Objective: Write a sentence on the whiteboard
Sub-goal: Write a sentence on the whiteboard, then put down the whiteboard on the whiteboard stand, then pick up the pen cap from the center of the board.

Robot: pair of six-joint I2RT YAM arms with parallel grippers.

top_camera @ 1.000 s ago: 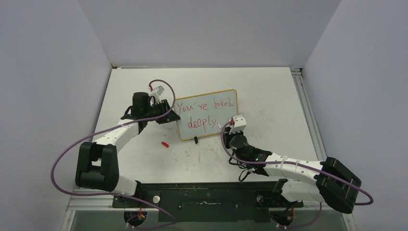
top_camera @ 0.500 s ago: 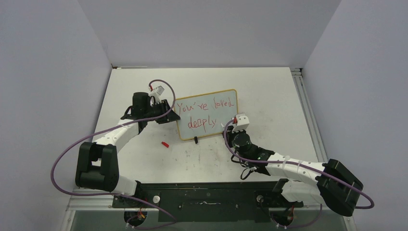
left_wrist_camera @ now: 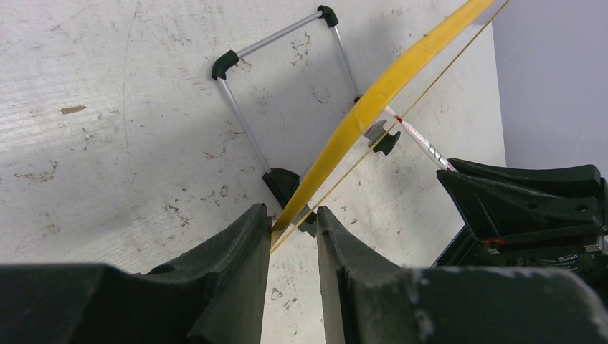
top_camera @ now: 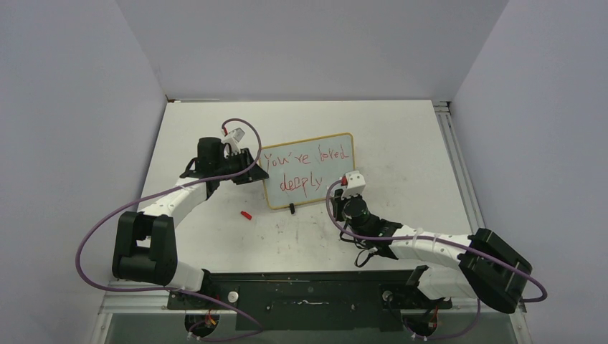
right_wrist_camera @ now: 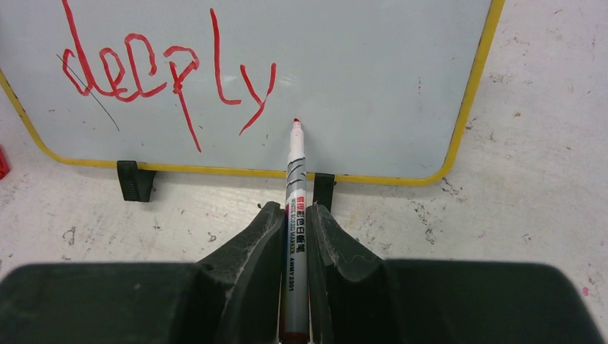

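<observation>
Red-tipped marker [right_wrist_camera: 296,186] pinched in right gripper [right_wrist_camera: 295,211], tip at the whiteboard [right_wrist_camera: 373,86] beside the sentence [right_wrist_camera: 165,72]. Left gripper [left_wrist_camera: 292,215] clamped on its yellow frame.

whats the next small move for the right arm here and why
Probably ease the right gripper forward, pressing the grey red-tipped marker onto the small yellow-framed whiteboard to add a dot: the red handwritten words look complete, and the tip sits just past the final y.

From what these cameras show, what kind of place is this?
Probably a lab robot cell: plain walls box in a scuffed white table, the left arm and right arm are bolted at its near edge, and a small whiteboard stands between them.
</observation>
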